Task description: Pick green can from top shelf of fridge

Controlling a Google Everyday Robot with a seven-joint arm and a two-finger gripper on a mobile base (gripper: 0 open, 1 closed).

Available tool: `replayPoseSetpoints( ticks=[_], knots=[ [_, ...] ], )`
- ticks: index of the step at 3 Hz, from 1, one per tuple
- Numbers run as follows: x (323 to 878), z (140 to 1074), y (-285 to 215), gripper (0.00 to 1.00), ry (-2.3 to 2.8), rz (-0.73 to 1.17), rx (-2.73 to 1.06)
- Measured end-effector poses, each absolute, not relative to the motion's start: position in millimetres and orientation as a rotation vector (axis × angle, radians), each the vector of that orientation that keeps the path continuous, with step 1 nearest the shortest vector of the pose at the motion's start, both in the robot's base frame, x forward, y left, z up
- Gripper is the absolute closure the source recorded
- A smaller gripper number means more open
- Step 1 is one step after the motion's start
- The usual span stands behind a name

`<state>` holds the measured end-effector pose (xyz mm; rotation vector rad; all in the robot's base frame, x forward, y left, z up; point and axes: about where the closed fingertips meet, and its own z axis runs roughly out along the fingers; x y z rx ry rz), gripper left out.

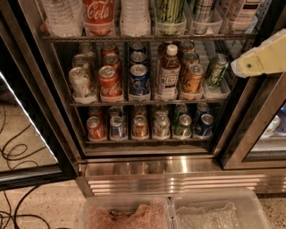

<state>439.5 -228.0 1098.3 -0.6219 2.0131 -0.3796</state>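
The fridge (62,147) stands open in front of me, with a black frame, wire shelves and a ribbed steel base. On the highest shelf in view, a tall green-and-white can (169,11) stands to the right of clear bottles and a Coca-Cola bottle (98,13). A darker green can (216,69) stands at the right end of the shelf below. My gripper (259,60) shows as a pale yellow wedge coming in from the right edge. It is level with that darker can, just to its right and in front of it.
The middle shelf holds red, blue and orange cans and a brown bottle (169,71). The lowest shelf holds a row of several cans. Two clear plastic bins (170,212) sit below the steel base. Black cables (18,152) lie on the floor at the left.
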Motion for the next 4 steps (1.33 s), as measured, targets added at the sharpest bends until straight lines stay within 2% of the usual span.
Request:
replayPoseSetpoints(
  ticks=[1,2,4],
  knots=[
    [447,1114,-232,0.00,2.010,-0.383,-0.711],
    [488,1099,-264,0.00,2.082,-0.344,-0.879],
    [497,1095,-281,0.00,2.108,-0.355,-0.958]
  ],
)
